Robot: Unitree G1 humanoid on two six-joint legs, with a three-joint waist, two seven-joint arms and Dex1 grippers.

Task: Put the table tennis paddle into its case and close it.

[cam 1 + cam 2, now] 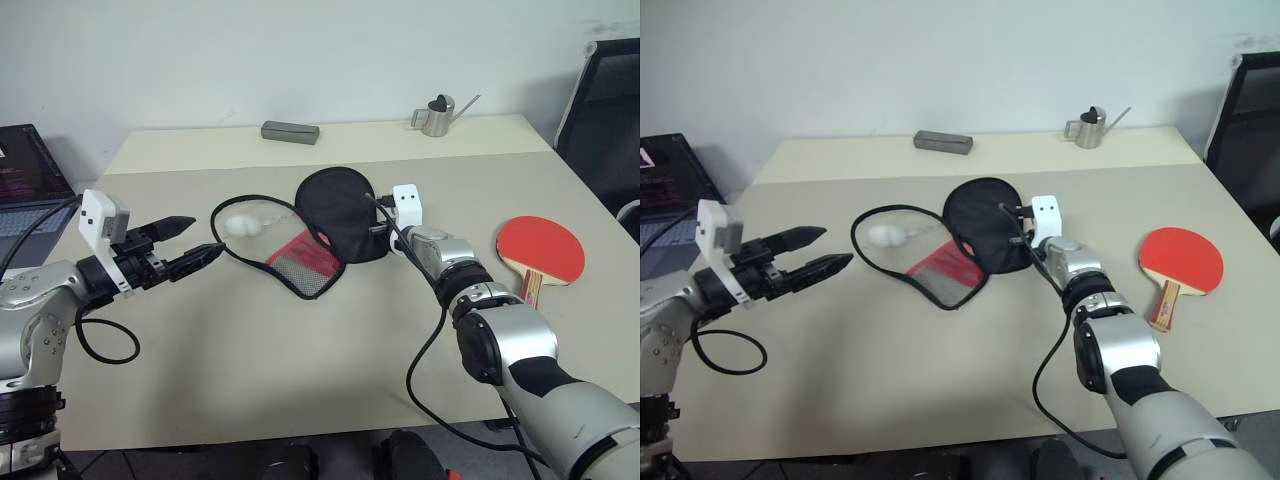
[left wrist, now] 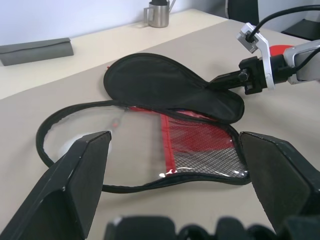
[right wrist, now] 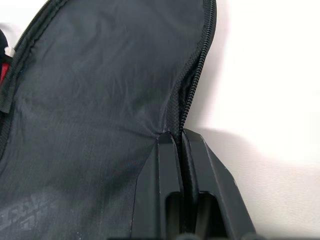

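Right tool [image 3: 181, 137] pinches the black flap edge of the open case [image 1: 335, 215] mid-frame, left tool [image 1: 197, 240] gapes empty, paddle [image 1: 540, 250] lies far right on the counter [image 1: 300, 360].

I seem to be working in an office or a small lab room. In front of me stands a wide, pale beige table with a smooth matt top [image 1: 300, 380], pushed up against a plain white painted wall [image 1: 250, 50]. At my far left an open dark laptop with lines of coloured text on its screen [image 1: 25, 165] sits on a neighbouring surface. At my far right I see the black mesh back of an office chair [image 1: 605, 100]. On the far edge of the table lie a flat grey oblong case [image 1: 290, 131] and a small steel watering can with a thin spout [image 1: 438, 115].
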